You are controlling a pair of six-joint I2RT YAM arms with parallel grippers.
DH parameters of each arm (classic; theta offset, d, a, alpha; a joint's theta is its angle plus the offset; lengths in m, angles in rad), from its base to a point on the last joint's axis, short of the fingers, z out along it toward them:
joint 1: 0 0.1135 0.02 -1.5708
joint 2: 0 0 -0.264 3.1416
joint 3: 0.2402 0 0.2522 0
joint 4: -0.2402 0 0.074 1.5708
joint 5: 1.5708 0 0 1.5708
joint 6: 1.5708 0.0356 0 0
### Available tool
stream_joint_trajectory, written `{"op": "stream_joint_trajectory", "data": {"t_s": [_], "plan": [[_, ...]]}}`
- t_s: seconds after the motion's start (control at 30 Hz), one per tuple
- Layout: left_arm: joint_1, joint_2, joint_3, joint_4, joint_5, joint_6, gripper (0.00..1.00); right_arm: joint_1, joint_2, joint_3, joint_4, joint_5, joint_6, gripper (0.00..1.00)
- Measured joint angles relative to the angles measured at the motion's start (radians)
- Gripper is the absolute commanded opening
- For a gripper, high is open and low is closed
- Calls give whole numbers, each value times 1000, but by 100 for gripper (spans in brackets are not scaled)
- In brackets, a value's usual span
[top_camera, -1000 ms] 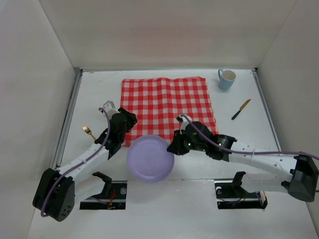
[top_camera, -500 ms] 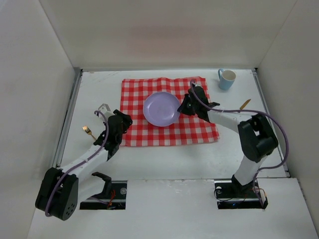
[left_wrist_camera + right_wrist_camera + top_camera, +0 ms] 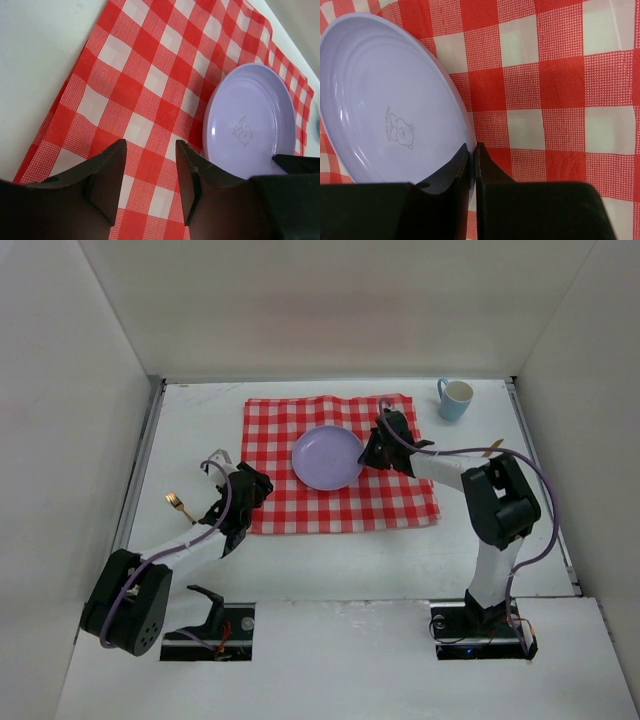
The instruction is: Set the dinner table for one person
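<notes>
A lilac plate (image 3: 327, 457) with a small bear drawing lies on the red-and-white checked cloth (image 3: 300, 500), which is spread on the white dinner table (image 3: 330, 560). My right gripper (image 3: 368, 453) is shut on the plate's right rim; in the right wrist view its fingers (image 3: 472, 155) pinch the rim of the plate (image 3: 385, 100). My left gripper (image 3: 250, 490) is open and empty above the cloth's near left corner; the left wrist view shows its jaws (image 3: 150, 170) apart over the cloth (image 3: 145, 95), the plate (image 3: 250, 127) to their right.
A light blue mug (image 3: 455, 398) stands at the far right. A knife (image 3: 483, 459) with a dark handle lies right of the cloth. A gold fork (image 3: 179, 504) lies left of the left arm. White walls enclose three sides.
The right gripper has carried the plate from the near table area onto the cloth's middle and set it slightly farther right. The left gripper has drawn a little nearer.
</notes>
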Motion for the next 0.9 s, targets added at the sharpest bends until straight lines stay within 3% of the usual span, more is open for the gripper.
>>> {"op": "stream_joint_trajectory", "data": {"t_s": [0.13, 0.37, 0.53, 0.6, 0.63, 0.67, 0.73, 0.77, 0.83, 0.9], "plan": [[0, 6, 0, 16, 0, 0, 43, 0, 6, -1, -6, 2, 3, 15], [-1, 27, 0, 23, 0, 0, 43, 5, 10, -2, -23, 19, 6, 51], [5, 28, 0, 29, 1, 0, 43, 5, -35, -31, -37, 42, -2, 62], [8, 26, 0, 29, 0, 0, 43, 3, -91, -46, -54, 48, -7, 61], [8, 23, 0, 29, -3, 0, 41, -2, -128, -49, -58, 52, -10, 55], [8, 19, 0, 31, -7, 0, 35, -7, -163, -48, -57, 55, -15, 47], [5, 16, 0, 38, -11, 2, 20, -35, -229, -37, -53, 65, -27, 13], [1, 16, 0, 41, -11, 8, 14, -59, -250, -21, -53, 74, -34, 5], [-10, 16, 0, 43, -11, 24, 11, -123, -264, 32, -53, 104, -39, 4], [-29, 15, 0, 44, -11, 44, 12, -204, -258, 91, -56, 151, -48, 12]]}}
